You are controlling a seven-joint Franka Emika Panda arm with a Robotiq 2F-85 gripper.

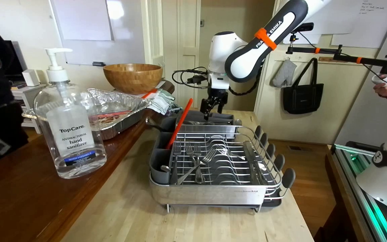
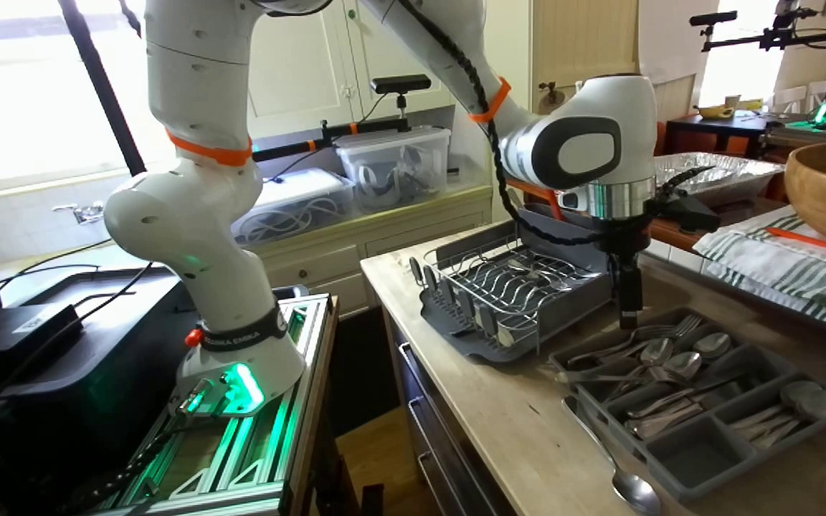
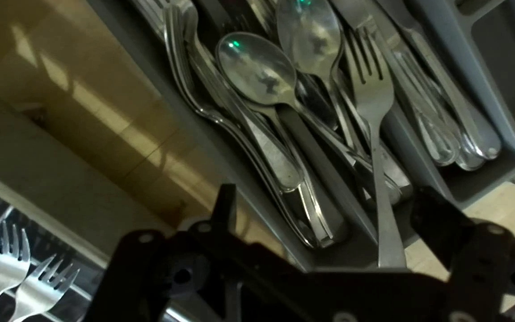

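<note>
Wrist view has the good stuff here: the gripper (image 3: 327, 199) hangs over the gray cutlery tray (image 2: 700, 455), near the tray's dish-rack side, with its 2 fingers (image 3: 225, 208) spread wide apart and nothing pinched between them. Nearest thing is a metal fork (image 3: 376, 150) lying on top of the other flatware (image 3: 280, 167) in the tray, tines toward the tray's middle and handle running out to the tray's robot-side end. That handle shows in the gap between the fingers but seems to sit below them; whether a fingertip touches anything in the tray is hard to tell.

Handling-wise, the fork is probably light, stiff and basically unbreakable, but slick, so a lazy pinch could let it twist. Best place to take hold is likely across the narrow handle, around mid-length, where it sits proud of the mess. The 2 spoons (image 3: 257, 69) beside it in the tray look tangled enough to snag. The dish rack (image 2: 574, 312) stands next to the tray with more forks (image 3: 7, 268) in it, and a loose spoon (image 2: 635, 493) lies on the counter (image 2: 528, 423) just outside the tray.
</note>
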